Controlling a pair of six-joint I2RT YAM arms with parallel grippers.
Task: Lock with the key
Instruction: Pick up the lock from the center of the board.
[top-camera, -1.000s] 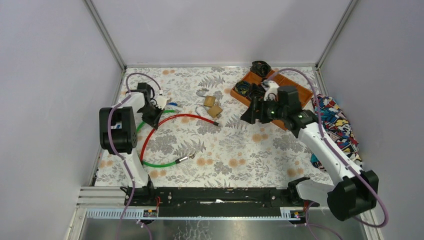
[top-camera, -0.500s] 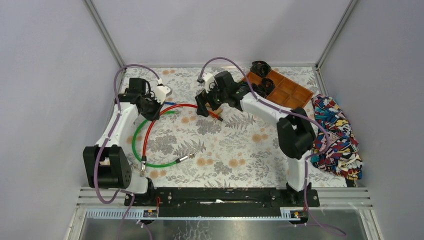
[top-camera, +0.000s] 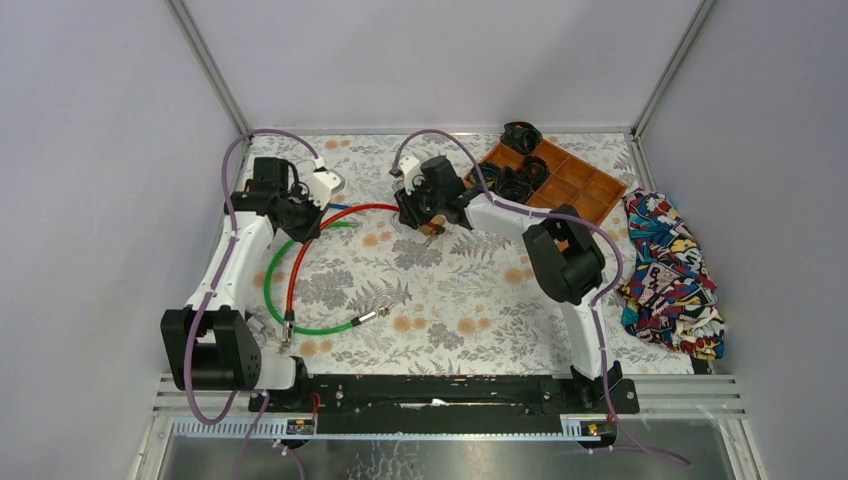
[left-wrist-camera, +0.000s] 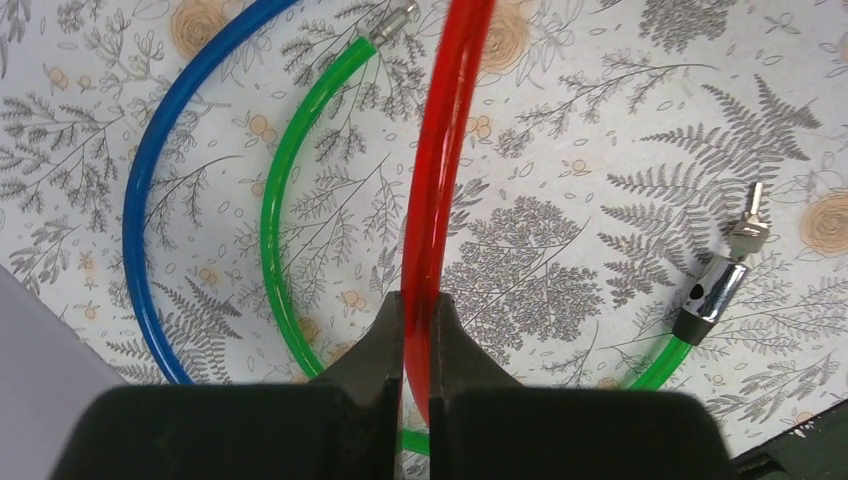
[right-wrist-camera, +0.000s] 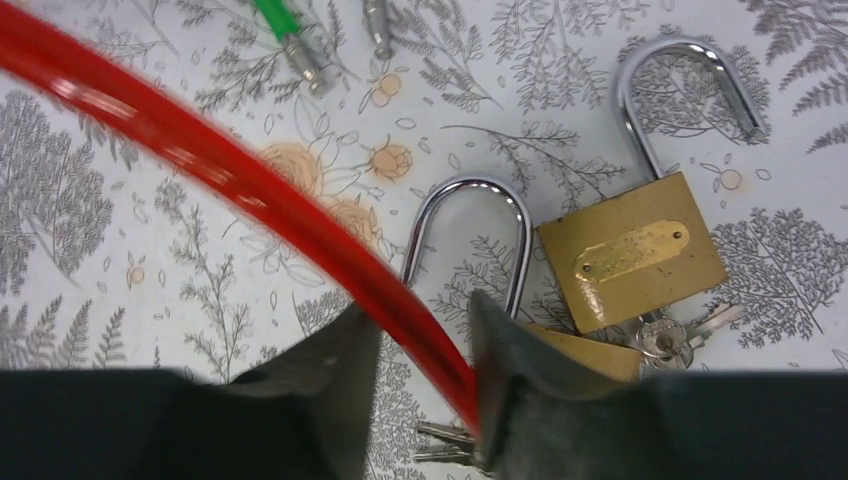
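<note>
Brass padlock (right-wrist-camera: 632, 262): lies flat on the floral surface (right-wrist-camera: 120, 250), right of centre in the right wrist view, shackle swung open. Keys (right-wrist-camera: 672, 335) touch its lower edge; whether one sits in the keyway cannot be told. Second padlock (right-wrist-camera: 585, 350): just beside the first at lower centre, shackle also open, body mostly hidden behind a finger. In the top view both lie under the right arm's wrist, upper centre of the frame.

Red cable (right-wrist-camera: 250, 200): crosses diagonally from upper left and runs between the fingers of the right end effector (right-wrist-camera: 420, 312), ending close to the second padlock's shackle. The fingers straddle it closely; clamped or only astride, cannot tell.

Left end effector (left-wrist-camera: 418, 305): clenched on the same cable, lower centre of the left wrist view. Green cable (left-wrist-camera: 268, 200) and blue cable (left-wrist-camera: 135, 200) curve to its left, apart from it.

Judgement: the step in hand is probably gripping the red cable lock with both arms, to bring its end to its own lock barrel before keying. To do it well, the left arm anchors the cable so slack does not sweep the padlocks. The right arm leads the tip low and slow, in line with the lock barrel's opening and clear of the keys.
</note>
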